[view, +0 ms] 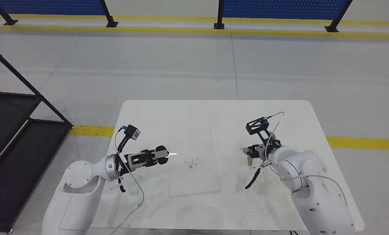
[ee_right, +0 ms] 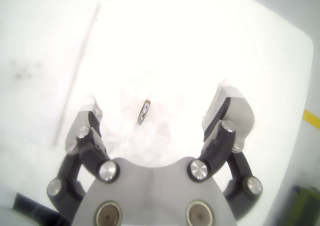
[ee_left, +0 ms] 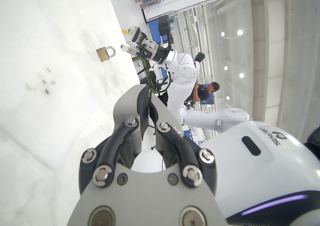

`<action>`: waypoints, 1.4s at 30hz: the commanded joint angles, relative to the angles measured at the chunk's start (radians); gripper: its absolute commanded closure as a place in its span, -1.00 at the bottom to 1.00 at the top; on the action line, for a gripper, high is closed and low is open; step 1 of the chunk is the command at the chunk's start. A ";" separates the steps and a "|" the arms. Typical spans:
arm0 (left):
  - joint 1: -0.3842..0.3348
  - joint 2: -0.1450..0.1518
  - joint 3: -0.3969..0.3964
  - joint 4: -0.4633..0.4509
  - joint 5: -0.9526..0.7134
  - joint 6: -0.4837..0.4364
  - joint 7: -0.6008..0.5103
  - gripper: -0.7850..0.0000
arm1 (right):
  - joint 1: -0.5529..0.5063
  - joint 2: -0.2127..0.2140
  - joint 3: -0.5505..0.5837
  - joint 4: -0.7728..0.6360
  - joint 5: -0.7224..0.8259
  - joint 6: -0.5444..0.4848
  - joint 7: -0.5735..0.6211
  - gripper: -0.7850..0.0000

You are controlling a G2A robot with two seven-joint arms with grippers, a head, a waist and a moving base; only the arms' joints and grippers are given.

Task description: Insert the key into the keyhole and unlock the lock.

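From above, a white table (view: pixel 213 116) is carrying the whole job. The left gripper (view: pixel 164 155) is hanging over its left half with the fingers pressed together. A thin pale sliver is poking out of the tip toward the middle. It is most likely the key (view: pixel 173 154), lying level and aiming across the table, which suits carrying it over to the keyhole. On the right half, well apart from the key, the right gripper (view: pixel 254 153) is sitting low by the brass padlock (view: pixel 247 155). A few dark specks (view: pixel 193 162) are lying between the two arms. In the left wrist view, the left gripper (ee_left: pixel 146 98) is showing its ribbed pads (ee_left: pixel 142 109) closed tight (the key itself is too thin to make out here). Far across the table (ee_left: pixel 50 24) the padlock (ee_left: pixel 105 53) is standing upright, its shackle pointing up and the right gripper (ee_left: pixel 126 47) just beside it. In the right wrist view, the right gripper (ee_right: pixel 160 102) is standing wide open and gripping nothing. The padlock (ee_right: pixel 143 113) is resting edge-on on the table (ee_right: pixel 175 24) between the spread fingers, touched by neither. The gripper looks lined up to close on the body and steady it for the key.
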 commanded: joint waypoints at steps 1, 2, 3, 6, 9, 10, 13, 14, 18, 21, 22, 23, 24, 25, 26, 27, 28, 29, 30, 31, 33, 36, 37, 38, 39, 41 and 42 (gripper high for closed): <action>0.000 0.000 0.000 0.000 0.000 0.000 0.000 1.00 | 0.013 -0.003 -0.012 0.008 0.002 0.022 0.034 -1.00; 0.000 0.000 0.000 0.000 0.000 0.000 0.000 1.00 | 0.018 -0.004 -0.016 0.011 0.008 0.033 0.048 -1.00; 0.000 0.000 0.000 0.000 0.000 0.000 0.000 1.00 | 0.023 -0.005 -0.020 0.015 0.009 0.042 0.059 -1.00; 0.000 0.000 0.000 0.000 0.000 0.000 0.000 1.00 | 0.029 -0.008 -0.034 0.026 0.009 0.056 0.077 -1.00; 0.000 0.000 0.000 0.000 0.000 0.000 0.000 1.00 | 0.027 -0.011 -0.048 0.044 0.028 0.061 0.090 -1.00; 0.000 0.000 0.000 0.000 0.000 0.000 0.000 1.00 | 0.028 -0.011 -0.051 0.051 0.028 0.064 0.090 -1.00; 0.000 0.000 0.000 0.000 0.000 0.000 0.000 1.00 | 0.030 -0.014 -0.062 0.069 0.037 0.081 0.092 -1.00; 0.000 0.000 0.000 0.000 0.000 0.000 0.000 1.00 | 0.031 -0.015 -0.065 0.073 0.042 0.086 0.094 -1.00; 0.000 0.000 0.000 0.000 0.000 0.000 0.000 1.00 | 0.032 -0.016 -0.065 0.072 0.047 0.093 0.088 -1.00; 0.000 0.000 0.000 0.000 0.000 0.000 0.000 1.00 | 0.032 -0.016 -0.065 0.072 0.047 0.093 0.088 -1.00; 0.000 0.000 0.000 0.000 0.000 0.000 0.000 1.00 | 0.032 -0.016 -0.065 0.072 0.047 0.093 0.088 -1.00; 0.000 0.000 0.000 0.000 0.000 0.000 0.000 1.00 | 0.032 -0.016 -0.065 0.072 0.047 0.093 0.088 -1.00; 0.000 0.000 0.000 0.000 0.000 0.000 0.000 1.00 | 0.032 -0.016 -0.065 0.072 0.047 0.093 0.088 -1.00; 0.000 0.000 0.000 0.000 0.000 0.000 0.000 1.00 | 0.032 -0.016 -0.065 0.072 0.047 0.093 0.088 -1.00; 0.000 0.000 0.000 0.000 0.000 0.000 0.000 1.00 | 0.032 -0.016 -0.065 0.072 0.047 0.093 0.088 -1.00; 0.000 0.000 0.000 0.000 0.000 0.000 0.000 1.00 | 0.031 -0.016 -0.065 0.073 0.049 0.093 0.082 -1.00; 0.000 0.000 0.000 0.000 0.000 0.000 0.000 1.00 | 0.027 -0.017 -0.064 0.079 0.060 0.086 0.070 -1.00; 0.000 0.000 0.000 0.000 0.000 0.000 0.000 1.00 | 0.035 -0.016 -0.064 0.089 0.061 0.079 0.094 -1.00; 0.000 0.000 0.000 0.000 0.000 0.000 0.000 1.00 | 0.050 -0.017 -0.065 0.088 0.061 0.079 0.108 -1.00; 0.000 0.000 0.000 0.000 0.000 0.000 0.000 1.00 | 0.062 -0.018 -0.071 0.095 0.068 0.077 0.134 -1.00; 0.000 0.000 0.000 0.000 0.000 0.000 0.000 1.00 | 0.099 -0.021 -0.082 0.106 0.081 0.072 0.192 -1.00; 0.000 0.000 0.000 0.000 0.000 0.000 0.000 1.00 | 0.147 -0.026 -0.091 0.122 0.120 0.081 0.265 -1.00; 0.000 0.000 0.000 0.000 0.000 0.000 0.000 1.00 | 0.159 -0.027 -0.096 0.133 0.125 0.085 0.298 -1.00; 0.000 0.000 0.000 0.000 0.000 0.000 0.000 1.00 | 0.175 -0.028 -0.103 0.137 0.126 0.086 0.330 -1.00; 0.000 0.000 0.000 0.000 0.000 0.000 0.000 1.00 | 0.187 -0.029 -0.111 0.143 0.127 0.086 0.351 -1.00; 0.000 0.000 0.000 0.000 0.000 0.000 0.000 1.00 | 0.210 -0.032 -0.130 0.157 0.125 0.087 0.386 -1.00; 0.000 0.000 0.000 0.000 0.000 0.000 0.000 1.00 | 0.216 -0.033 -0.138 0.170 0.126 0.092 0.386 -1.00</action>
